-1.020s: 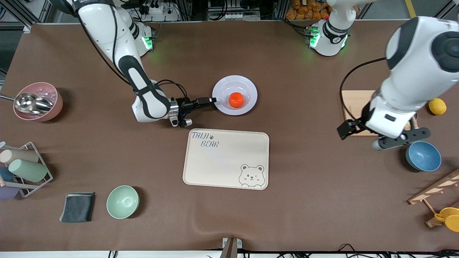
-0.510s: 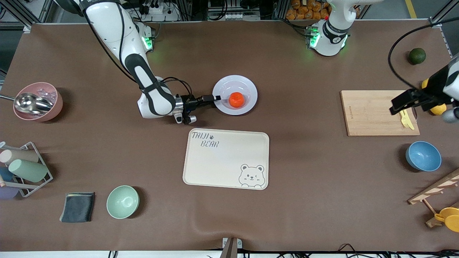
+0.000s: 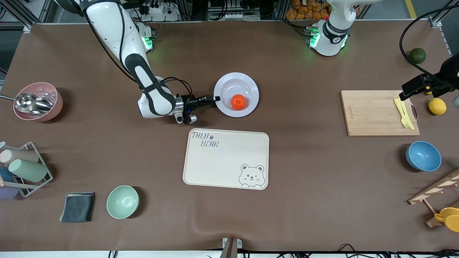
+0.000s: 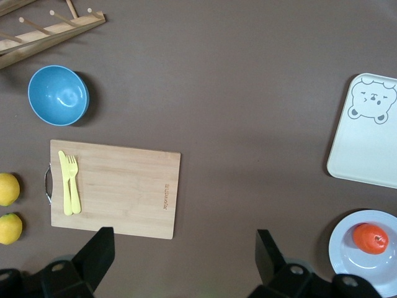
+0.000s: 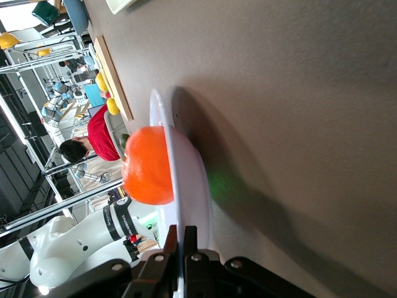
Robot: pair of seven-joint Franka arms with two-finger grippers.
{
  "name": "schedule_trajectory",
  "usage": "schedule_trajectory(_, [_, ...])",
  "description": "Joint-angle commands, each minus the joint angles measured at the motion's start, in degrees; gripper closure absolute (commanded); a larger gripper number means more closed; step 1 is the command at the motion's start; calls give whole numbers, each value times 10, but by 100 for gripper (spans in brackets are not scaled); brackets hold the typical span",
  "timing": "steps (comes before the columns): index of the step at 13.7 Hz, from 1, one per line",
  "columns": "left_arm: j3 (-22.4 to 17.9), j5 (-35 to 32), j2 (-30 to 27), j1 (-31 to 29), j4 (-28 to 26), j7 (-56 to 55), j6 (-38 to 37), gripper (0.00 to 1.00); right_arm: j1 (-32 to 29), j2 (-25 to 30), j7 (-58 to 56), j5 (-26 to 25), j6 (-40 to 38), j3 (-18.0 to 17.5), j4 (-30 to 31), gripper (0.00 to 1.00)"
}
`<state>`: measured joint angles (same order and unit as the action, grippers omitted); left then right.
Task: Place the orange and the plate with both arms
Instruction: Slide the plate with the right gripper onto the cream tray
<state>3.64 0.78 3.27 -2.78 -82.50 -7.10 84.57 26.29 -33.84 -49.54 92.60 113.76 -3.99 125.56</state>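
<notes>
Right gripper (image 3: 215, 98) clamped plate (image 3: 247, 84) rim at 9 o'clock; orange (image 3: 238, 102) inside. Plate tilted since before. Left gripper (image 4: 186, 248) open, withdrawn over table's end.

Small orange (image 3: 238, 102) in white plate (image 3: 248, 87) — plate rim pinched, tilted

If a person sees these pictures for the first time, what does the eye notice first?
First the bright orange, lying in the white plate just farther from the front camera than the cream bear tray. The right gripper is shut on that plate's rim. The left gripper hangs open near the wooden cutting board.
</notes>
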Motion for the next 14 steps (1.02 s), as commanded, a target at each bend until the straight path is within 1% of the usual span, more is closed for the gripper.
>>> schedule_trajectory(1, [-3, 5, -19, -5, -14, 18, -19, 0, -10, 4, -14, 21, -4, 0, 3, 100])
schedule_trajectory(2, [-3, 5, -28, -7, -15, 17, -28, 0, -17, 3, -14, 27, -19, 0, 3, 100])
schedule_trajectory(4, [-3, 4, -28, -7, -18, 17, -27, 0, -35, 5, -15, 29, -48, 1, 2, 100])
schedule_trajectory(5, [-2, 4, -33, -7, -27, 17, -27, 0, -42, 6, -16, 29, -63, 1, 1, 100])
schedule_trajectory(8, [-2, 3, -34, -12, -40, 19, -27, 0, -61, 15, -14, 29, -82, 0, -2, 100])
schedule_trajectory(9, [0, 3, -34, -17, -39, 20, -27, 0, -75, 16, -8, 29, -101, 0, -7, 100])
schedule_trajectory(10, [0, 0, -33, -17, -35, 20, -27, 0, -83, 16, -7, 36, -107, 0, -15, 100])
schedule_trajectory(12, [1, 0, -33, -18, -35, 21, -22, 0, -81, 15, 16, 78, -101, 2, -46, 100])
schedule_trajectory(14, [1, 0, -32, -17, -35, 21, -13, 0, -87, 14, 61, 83, -74, 5, -90, 100])
